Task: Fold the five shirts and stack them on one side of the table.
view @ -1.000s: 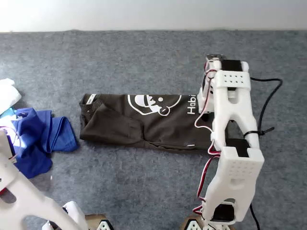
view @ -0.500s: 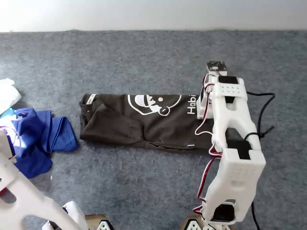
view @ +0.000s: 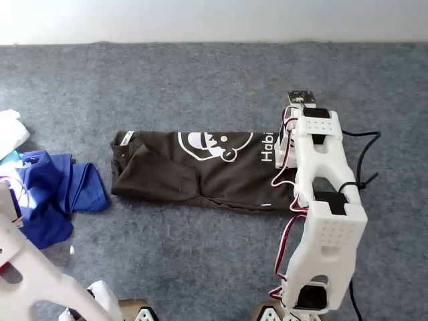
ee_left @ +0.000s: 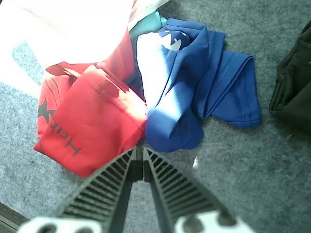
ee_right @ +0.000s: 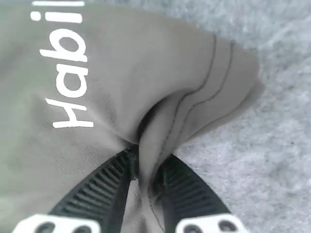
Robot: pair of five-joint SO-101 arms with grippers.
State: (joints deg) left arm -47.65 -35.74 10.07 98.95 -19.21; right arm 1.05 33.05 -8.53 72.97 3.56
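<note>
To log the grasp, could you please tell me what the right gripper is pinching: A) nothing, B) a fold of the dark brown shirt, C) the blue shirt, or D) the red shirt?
B: the right gripper is shut on a raised fold of the dark brown shirt.

High view: overhead, far, looks down on table (view: 200, 80). Left wrist: down on shirt pile (ee_left: 146, 92), near. Right wrist: very close on brown shirt (ee_right: 121, 73); high view shares both.
</note>
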